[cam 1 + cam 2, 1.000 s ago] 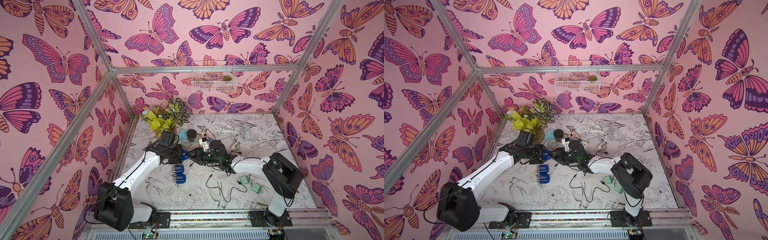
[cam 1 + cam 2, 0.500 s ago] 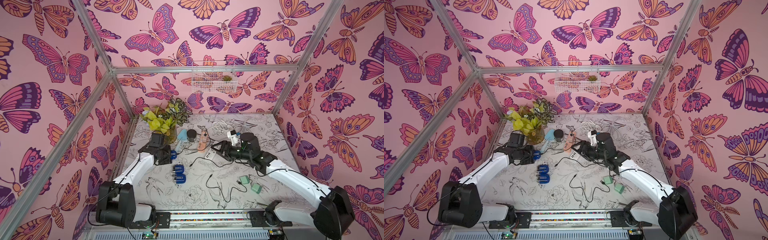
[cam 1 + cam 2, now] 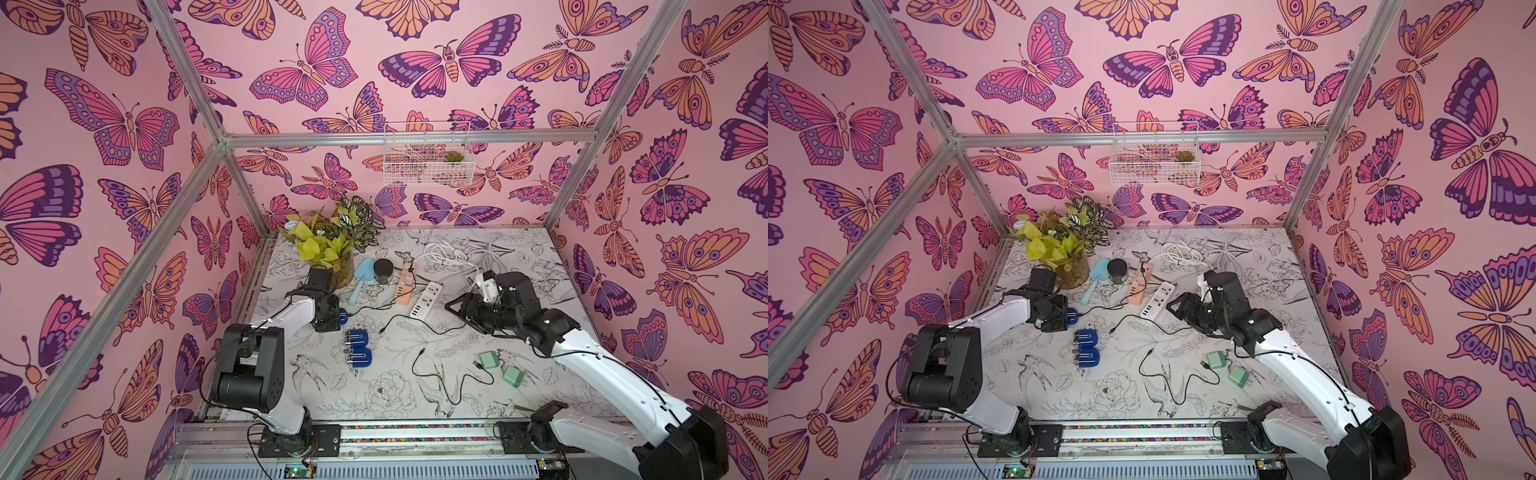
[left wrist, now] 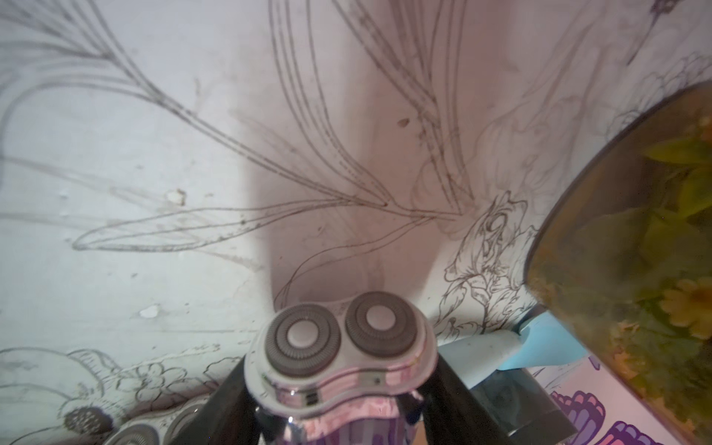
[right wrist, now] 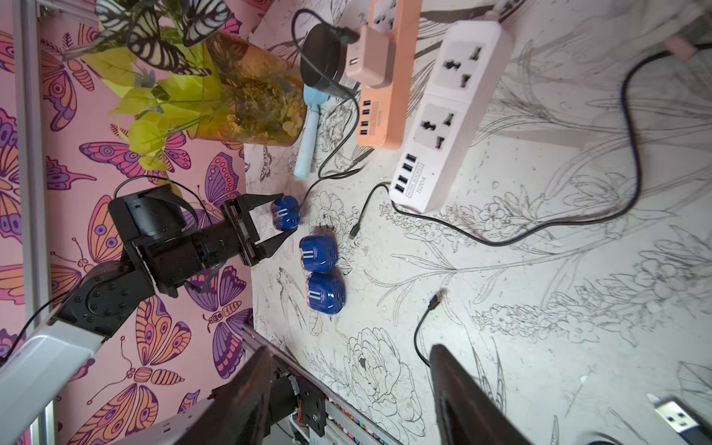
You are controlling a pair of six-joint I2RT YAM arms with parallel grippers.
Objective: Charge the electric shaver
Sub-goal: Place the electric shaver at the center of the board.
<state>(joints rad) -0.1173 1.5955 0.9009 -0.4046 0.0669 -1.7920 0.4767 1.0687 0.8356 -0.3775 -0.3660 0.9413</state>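
Note:
My left gripper [image 3: 338, 318] is shut on a blue electric shaver [image 3: 342, 316], low over the table's left side. In the left wrist view its two round heads [image 4: 339, 339] stick out between the jaws of the left gripper [image 4: 341, 360]. A black cable [image 5: 335, 127] runs from this electric shaver [image 5: 284, 213] to a pink adapter [image 5: 370, 57] on the orange power strip [image 5: 385, 96]. My right gripper [image 3: 455, 309] hangs open and holds nothing, to the right of the white power strip [image 3: 426, 299]. Between the spread jaws of the right gripper [image 5: 348, 348] only the table shows.
Two more blue shavers [image 3: 356, 338] [image 3: 360, 359] lie beside the left gripper. Loose black cables [image 3: 440, 378] trail mid-table, with two green adapters [image 3: 489, 360] to their right. A potted plant [image 3: 332, 249], a light-blue tool [image 3: 360, 278] and a black jar [image 3: 383, 271] stand at the back left.
My right arm has drawn back from the shaver to the right, its jaws open. The left gripper has carried the shaver a little to the left.

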